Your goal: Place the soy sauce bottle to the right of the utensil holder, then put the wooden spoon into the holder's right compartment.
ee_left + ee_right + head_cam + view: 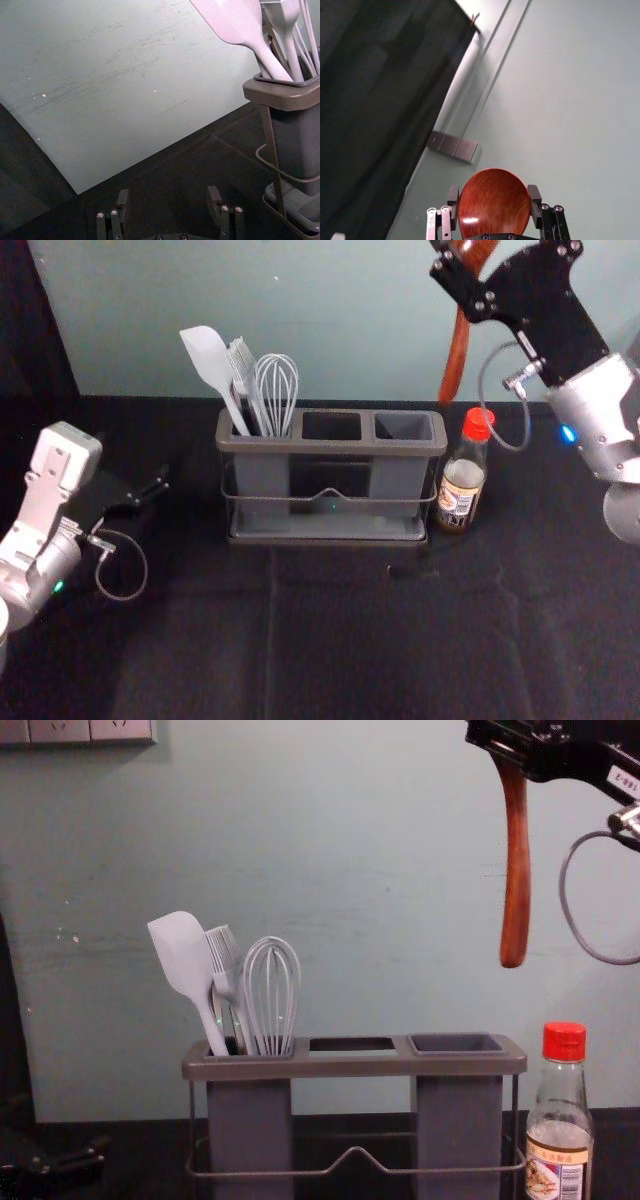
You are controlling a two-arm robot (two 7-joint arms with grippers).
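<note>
My right gripper [462, 270] is high at the back right, shut on the wooden spoon [457, 355], whose handle hangs down above and behind the soy sauce bottle [463, 480]. In the right wrist view, the spoon's bowl [495, 202] sits between the fingertips of the right gripper [494, 205]. The chest view has the spoon handle [516, 870] higher than the holder's right compartment [457, 1043]. The bottle stands upright just right of the utensil holder [330, 447]. My left gripper [150, 495] idles at the left; its fingers are apart in the left wrist view [167, 205].
A white spatula [212, 365], a brush [243, 375] and a whisk [277, 385] stand in the holder's left compartment. Behind the black-covered table [330, 640] rises a pale wall [330, 320].
</note>
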